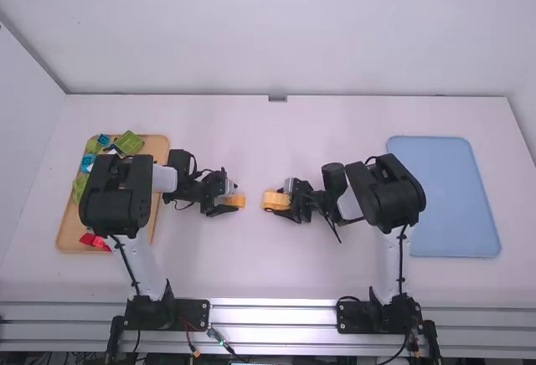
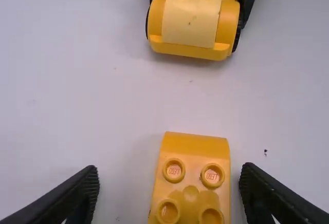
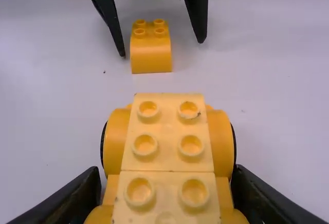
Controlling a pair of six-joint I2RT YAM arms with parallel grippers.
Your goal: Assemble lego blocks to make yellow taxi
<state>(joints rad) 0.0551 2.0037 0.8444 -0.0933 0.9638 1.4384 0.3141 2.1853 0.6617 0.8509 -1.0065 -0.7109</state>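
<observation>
Markings, left wrist view: on the yellow block (image 2: pixel 196 145), I see small characters on the tops of the two studs (image 2: pixel 174 170) nearest its rounded end, one group to each stud. I note them as print, too small for me to make out with certainty. On the block's other two studs, also in that view, I can make out no characters.

Right wrist view: the stud tops of the yellow car (image 3: pixel 167 154) carry faint, blurred marks at most. I can read no word, number or sign on them.
</observation>
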